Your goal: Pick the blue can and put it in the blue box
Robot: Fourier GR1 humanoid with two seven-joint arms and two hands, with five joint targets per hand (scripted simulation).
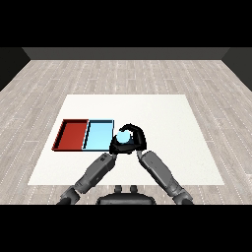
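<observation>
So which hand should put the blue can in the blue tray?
Probably the left hand. The right hand's fingers already curl round the can, just right of the blue tray. The left hand sits nearer the tray, low against the can, but its hold is unclear.

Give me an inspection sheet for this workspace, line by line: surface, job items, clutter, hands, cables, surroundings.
Surface: white table, flat, on a grey plank floor.
Job's things: blue can to the right of the light blue tray, outside it, with the hands around it. Light blue tray holds nothing visible.
Clutter: red tray beside the light blue tray, on its left; nothing else seen.
Hands: right hand curled round the blue can; left hand close against the can from the lower left, its fingers not discernible.
Cables: nothing seen.
Surroundings: dark wall beyond the floor; nothing else seen.
</observation>
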